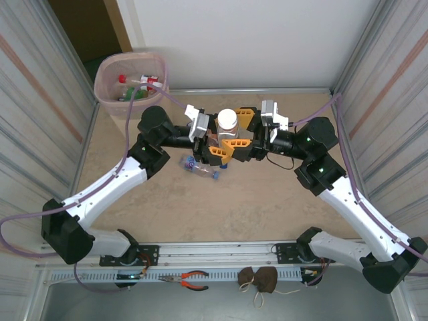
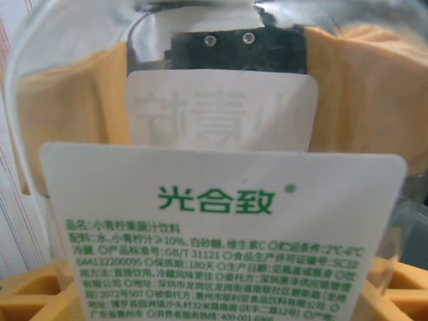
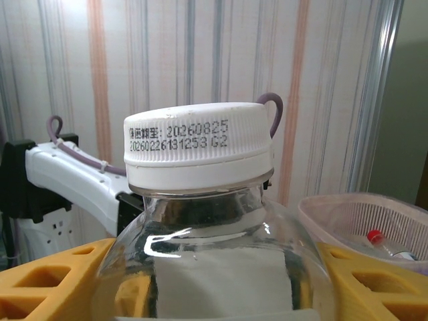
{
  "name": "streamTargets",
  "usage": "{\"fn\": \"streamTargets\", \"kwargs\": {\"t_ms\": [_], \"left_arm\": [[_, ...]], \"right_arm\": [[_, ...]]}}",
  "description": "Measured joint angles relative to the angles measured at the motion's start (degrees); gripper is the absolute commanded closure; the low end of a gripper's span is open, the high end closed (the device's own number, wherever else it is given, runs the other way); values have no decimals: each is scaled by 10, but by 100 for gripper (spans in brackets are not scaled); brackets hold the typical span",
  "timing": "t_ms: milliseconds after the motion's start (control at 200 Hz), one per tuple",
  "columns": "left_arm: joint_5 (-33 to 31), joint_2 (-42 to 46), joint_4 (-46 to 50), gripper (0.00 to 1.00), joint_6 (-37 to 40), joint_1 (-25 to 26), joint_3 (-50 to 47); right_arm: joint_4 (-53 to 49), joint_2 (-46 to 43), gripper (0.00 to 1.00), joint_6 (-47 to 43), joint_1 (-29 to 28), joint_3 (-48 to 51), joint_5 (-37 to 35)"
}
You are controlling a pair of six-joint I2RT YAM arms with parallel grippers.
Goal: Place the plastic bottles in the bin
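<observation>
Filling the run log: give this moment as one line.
right gripper: holding white-capped bottle upright | left gripper: at same bottle, grip unclear | bin: bottles inside | table: loose bottle lying

- bottle [image 3: 214,247]: clear plastic, glossy, smooth
- cap [image 3: 197,150]: white plastic, matt, ribbed edge
- label [image 2: 221,234]: white, paper-like, smooth
- fingers [image 3: 53,281]: orange plastic, matt
- bin [image 1: 100,79], 11 o'clock: translucent pink rigid plastic
- table [image 1: 234,207]: beige, matt, stone-look
- walls [image 1: 40,100], 9 o'clock: striped, wallpaper look

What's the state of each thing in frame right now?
white-capped bottle: upright, capped, gripped.
right end effector: shut on that bottle.
left end effector: around it, grip unclear.
bin: upright, open, some bottles inside.
loose bottle: lying on the table.
</observation>
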State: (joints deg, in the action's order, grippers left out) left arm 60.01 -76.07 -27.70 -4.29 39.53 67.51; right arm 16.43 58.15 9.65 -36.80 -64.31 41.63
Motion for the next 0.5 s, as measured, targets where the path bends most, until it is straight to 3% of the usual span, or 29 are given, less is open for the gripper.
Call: {"fn": "streamTargets", "kwargs": {"t_ms": [170, 286, 501], "left_arm": [[1, 0, 0, 41, 0, 0, 0], [2, 1, 2, 27, 0, 1, 0], [0, 8, 32, 23, 9, 1, 0]], "right_arm": [[-1, 0, 47, 0, 0, 0, 0], [-2, -1, 47, -2, -3, 0, -2], [-12, -1, 47, -12, -5, 0, -7]]}}
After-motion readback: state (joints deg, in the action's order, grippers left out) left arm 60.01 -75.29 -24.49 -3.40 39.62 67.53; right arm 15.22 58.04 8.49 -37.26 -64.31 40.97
